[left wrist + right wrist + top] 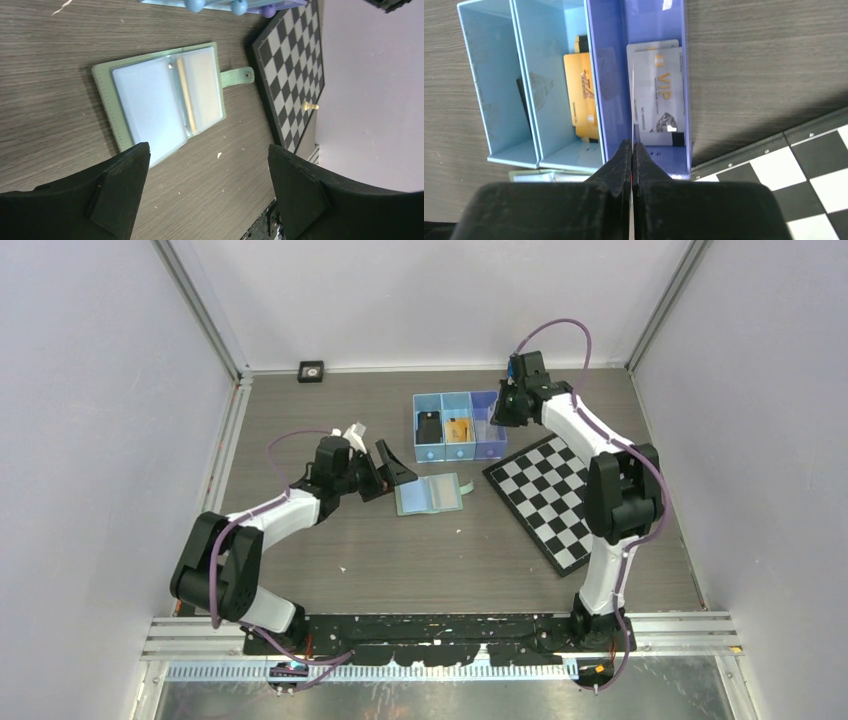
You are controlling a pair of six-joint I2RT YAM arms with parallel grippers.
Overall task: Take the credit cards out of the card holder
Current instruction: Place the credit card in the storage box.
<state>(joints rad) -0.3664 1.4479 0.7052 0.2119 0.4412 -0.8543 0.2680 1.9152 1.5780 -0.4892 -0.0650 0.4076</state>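
On the dark wood-grain table (50,75), between the two arms, the card holder (165,100) lies flat and spread open, its pale blue-grey inner faces up and its short tab (236,76) pointing toward the chessboard (560,500). A narrow tan strip shows along the fold between the sleeves; whether it is a card cannot be told. The credit cards are in the blue three-compartment tray (445,452) just beyond the holder. In the top view, the black card (429,426) is in the left compartment, the gold-orange card (581,95) in the middle and the pale grey-white card (659,95), marked VIP, in the violet-tinted right one. The left gripper (207,185) is just at the holder's left side, its jaws spread wide with nothing between them. The right gripper (632,150) hangs over the tray's right compartment with its jaws pressed together. A thin pale line runs out from the tips, and it cannot be told whether that is something pinched. A small pale chess piece (310,105) stands on the chessboard, which lies just to the right of the holder and tray.
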